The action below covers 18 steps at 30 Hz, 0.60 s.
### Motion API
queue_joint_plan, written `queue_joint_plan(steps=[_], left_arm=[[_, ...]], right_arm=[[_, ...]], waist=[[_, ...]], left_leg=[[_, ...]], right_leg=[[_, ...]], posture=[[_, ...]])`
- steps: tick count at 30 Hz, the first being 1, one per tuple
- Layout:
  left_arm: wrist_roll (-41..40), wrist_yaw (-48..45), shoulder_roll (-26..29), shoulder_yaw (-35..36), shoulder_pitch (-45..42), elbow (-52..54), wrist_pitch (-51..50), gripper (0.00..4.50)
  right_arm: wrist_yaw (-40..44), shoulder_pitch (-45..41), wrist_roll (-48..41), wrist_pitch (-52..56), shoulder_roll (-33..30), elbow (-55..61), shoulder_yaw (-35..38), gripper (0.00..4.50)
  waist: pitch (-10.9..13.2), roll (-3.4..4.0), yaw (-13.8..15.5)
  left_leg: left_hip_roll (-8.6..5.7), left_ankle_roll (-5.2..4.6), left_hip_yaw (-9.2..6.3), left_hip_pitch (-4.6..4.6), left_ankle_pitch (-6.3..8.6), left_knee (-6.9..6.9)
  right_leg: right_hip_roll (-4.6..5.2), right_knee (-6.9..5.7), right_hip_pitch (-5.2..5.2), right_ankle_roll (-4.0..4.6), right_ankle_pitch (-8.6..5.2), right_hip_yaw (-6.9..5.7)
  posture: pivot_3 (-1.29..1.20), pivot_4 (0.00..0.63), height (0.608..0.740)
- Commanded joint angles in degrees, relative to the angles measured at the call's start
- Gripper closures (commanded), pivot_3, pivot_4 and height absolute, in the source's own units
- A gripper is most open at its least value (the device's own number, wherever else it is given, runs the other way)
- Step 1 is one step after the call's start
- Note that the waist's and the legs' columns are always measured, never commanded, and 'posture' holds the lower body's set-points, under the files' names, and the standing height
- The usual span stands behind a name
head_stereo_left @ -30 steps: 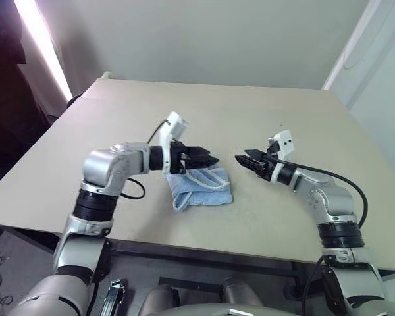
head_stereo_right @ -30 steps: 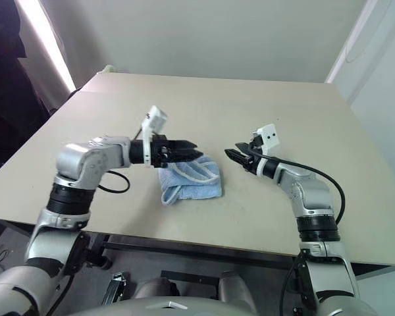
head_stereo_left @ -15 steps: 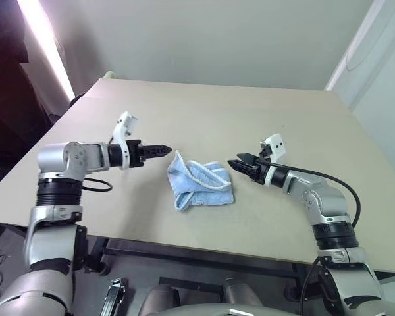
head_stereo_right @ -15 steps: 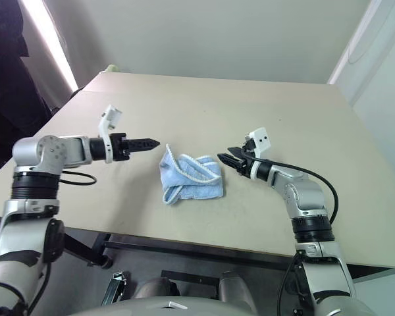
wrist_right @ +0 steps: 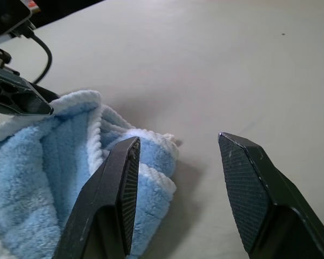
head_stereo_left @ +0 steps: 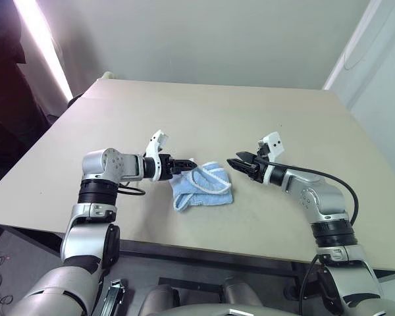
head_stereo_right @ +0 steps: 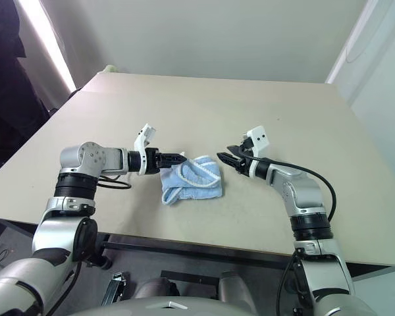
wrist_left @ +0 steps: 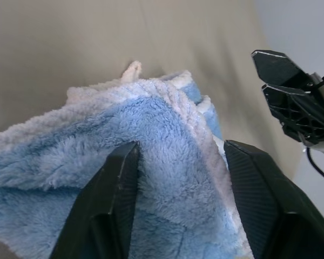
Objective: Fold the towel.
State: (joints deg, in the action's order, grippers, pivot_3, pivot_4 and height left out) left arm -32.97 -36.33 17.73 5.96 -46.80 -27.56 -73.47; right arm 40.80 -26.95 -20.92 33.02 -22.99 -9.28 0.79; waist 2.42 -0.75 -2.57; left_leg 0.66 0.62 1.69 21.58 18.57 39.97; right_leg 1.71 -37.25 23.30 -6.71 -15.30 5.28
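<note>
Left eye view: rumpled towel [head_stereo_left: 204, 186] on table [head_stereo_left: 263, 112] between left gripper [head_stereo_left: 188, 162] and right gripper [head_stereo_left: 234, 162], both jaws apart, empty.

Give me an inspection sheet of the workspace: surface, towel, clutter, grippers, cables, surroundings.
Surface: beige table, flat, bare apart from the towel.
Job's things: light-blue towel lies bunched and partly folded near the table's front edge, whitish hem showing.
Clutter: nothing seen.
Grippers: left gripper has its fingers apart, with the towel's upper layer between them; not yet clamped. Right gripper open, just right of the towel, holding nothing.
Cables: black cable loops along the right arm; another black cable at the left arm. Neither touches the towel.
Surroundings: plain wall behind the table; bright light strip at left.
</note>
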Motion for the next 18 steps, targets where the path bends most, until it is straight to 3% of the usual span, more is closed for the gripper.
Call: queue_joint_plan(steps=[1,5,13,18], left_arm=[[0.18,-1.43,0.05,-1.42,-2.47,1.76,0.79,3.09],[-0.77,-3.17,0.27,-2.02,-3.92,2.91,1.49,4.46],[-0.93,-5.52,-1.14,-3.03,-7.74,2.04,1.76,4.46],[0.43,-10.51,-1.69,-10.25,-6.03,3.39,3.30,4.46]], right_arm=[[-0.53,-0.78,0.07,-0.36,-0.08,0.59,0.73,2.07],[-1.53,-0.99,0.35,-0.59,0.08,0.03,1.11,2.07],[-2.35,-1.16,0.62,-1.33,0.66,-0.75,0.94,2.07],[-4.36,-2.64,1.29,-2.31,1.48,-3.16,1.60,2.07]], waist=[[0.00,0.00,0.00],[0.00,0.00,0.00],[0.00,0.00,-0.02],[0.00,0.00,-0.06]], left_leg=[[0.00,0.00,0.00,0.00,0.00,0.00],[-0.01,0.00,0.00,0.00,0.00,0.00],[-0.03,0.00,0.01,0.00,0.00,0.00],[-0.04,0.00,0.01,0.00,0.00,-0.01]], right_leg=[[0.00,0.00,0.00,0.00,0.00,0.00],[0.00,0.00,-0.01,0.00,0.00,0.00],[0.00,0.02,0.00,0.00,0.00,0.00],[0.00,0.02,0.00,0.00,0.00,0.01]], posture=[[0.00,0.000,0.716],[0.00,0.000,0.716],[0.00,0.000,0.716],[0.00,0.000,0.716]])
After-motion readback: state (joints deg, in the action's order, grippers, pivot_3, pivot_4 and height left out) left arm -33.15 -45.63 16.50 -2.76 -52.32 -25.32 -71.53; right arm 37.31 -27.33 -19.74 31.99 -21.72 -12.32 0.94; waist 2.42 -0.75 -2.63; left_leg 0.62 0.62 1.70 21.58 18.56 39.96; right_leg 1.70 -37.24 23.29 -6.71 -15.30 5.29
